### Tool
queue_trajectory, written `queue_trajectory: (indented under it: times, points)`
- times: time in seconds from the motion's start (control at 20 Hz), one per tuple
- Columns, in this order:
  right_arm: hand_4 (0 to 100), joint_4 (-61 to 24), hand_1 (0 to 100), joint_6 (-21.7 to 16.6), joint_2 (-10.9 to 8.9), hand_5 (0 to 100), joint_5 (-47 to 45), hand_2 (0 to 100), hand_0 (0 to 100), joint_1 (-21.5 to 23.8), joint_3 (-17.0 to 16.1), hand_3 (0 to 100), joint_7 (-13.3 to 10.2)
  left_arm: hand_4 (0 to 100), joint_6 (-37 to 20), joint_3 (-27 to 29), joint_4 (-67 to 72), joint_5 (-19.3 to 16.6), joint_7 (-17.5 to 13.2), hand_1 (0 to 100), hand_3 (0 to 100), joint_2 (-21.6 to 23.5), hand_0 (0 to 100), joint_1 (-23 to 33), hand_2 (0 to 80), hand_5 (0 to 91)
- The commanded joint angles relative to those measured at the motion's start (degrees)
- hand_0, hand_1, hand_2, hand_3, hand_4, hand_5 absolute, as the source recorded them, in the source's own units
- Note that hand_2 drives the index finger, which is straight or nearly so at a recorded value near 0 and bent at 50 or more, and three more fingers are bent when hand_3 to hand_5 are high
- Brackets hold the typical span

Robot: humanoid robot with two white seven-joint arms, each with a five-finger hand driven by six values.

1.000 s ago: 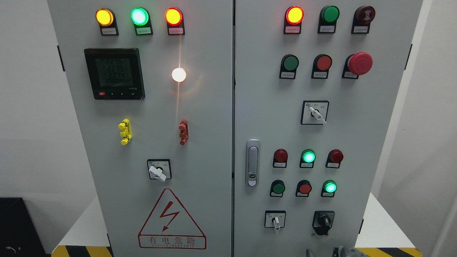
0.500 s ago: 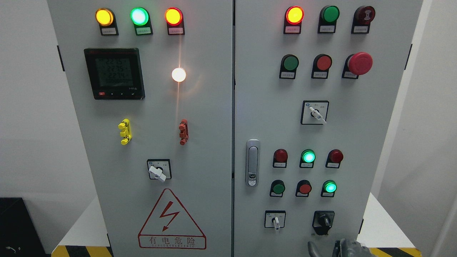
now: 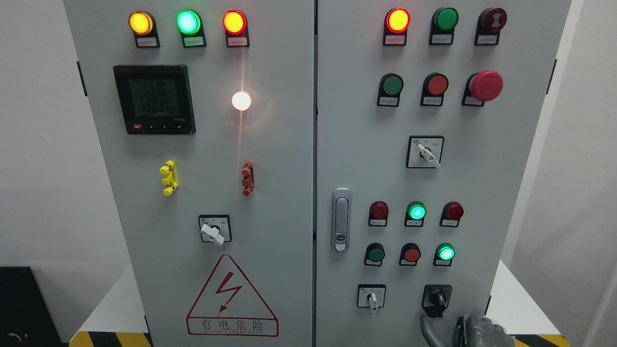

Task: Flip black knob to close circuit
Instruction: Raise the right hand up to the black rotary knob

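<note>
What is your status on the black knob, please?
Right hand below black knob, not touching. Left hand out of view. Knob untouched. Nothing in the way.

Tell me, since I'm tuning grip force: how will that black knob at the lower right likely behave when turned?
The black knob is small with a narrow raised grip, so fingers may slip off. It is fixed to the cabinet door, so it probably rotates rigidly without lifting. The right robot hand sits just below it.

warning triangle (image 3: 232, 296): 有电危险 | meter display (image 3: 154, 99): digits unclear
</note>
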Motion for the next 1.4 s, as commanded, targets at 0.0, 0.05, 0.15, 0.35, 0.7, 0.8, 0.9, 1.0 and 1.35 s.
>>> queue_trajectory:
  times: [0.0,0.05,0.15,0.35,0.7,0.8,0.9,1.0,1.35]
  points:
    - [99,-0.3,2,0.2,-0.99,99,-0.1,90,0,-0.4,0.3,100,0.1,0,0.0,-0.1,0.0,0.0,0.0,56,0,0.0,12,0.0,0.0,0.0]
    - [99,-0.3,2,0.2,-0.99,99,0.0,90,0,-0.5,0.3,100,0.1,0,0.0,-0.1,0.0,0.0,0.0,56,0,0.0,12,0.0,0.0,0.0]
    - [99,-0.1,2,0.5,-0.99,99,0.0,90,0,-0.9,0.4,100,0.1,0,0.0,-0.1,0.0,0.0,0.0,56,0,0.0,12,0.0,0.0,0.0]
    - [99,-0.1,2,1.0,-0.99,99,-0.1,90,0,-1.2,0.5,100,0.1,0,0.0,-0.1,0.0,0.0,0.0,56,0,0.0,12,0.0,0.0,0.0]
    - [99,0.5,2,1.2,-0.99,99,0.0,90,0,-2.0,0.4,100,0.1,0,0.0,-0.1,0.0,0.0,0.0,56,0,0.0,12,0.0,0.0,0.0]
    - [99,0.5,2,1.3,-1.08,99,0.0,90,0,-2.0,0.4,100,0.1,0,0.0,0.0,0.0,0.0,0.0,56,0,0.0,12,0.0,0.0,0.0]
    - [99,0.6,2,1.3,-1.08,99,0.0,90,0,-1.9,0.3,100,0.0,0,0.0,0.0,0.0,0.0,0.0,56,0,0.0,12,0.0,0.0,0.0]
    - [99,0.6,2,1.3,-1.61,99,0.0,90,0,-1.8,0.3,100,0.0,0,0.0,0.0,0.0,0.0,0.0,56,0,0.0,12,0.0,0.0,0.0]
    - [99,0.5,3,1.4,-2.31,99,0.0,90,0,-1.6,0.0,100,0.0,0,0.0,-0.1,0.0,0.0,0.0,56,0,0.0,12,0.0,0.0,0.0]
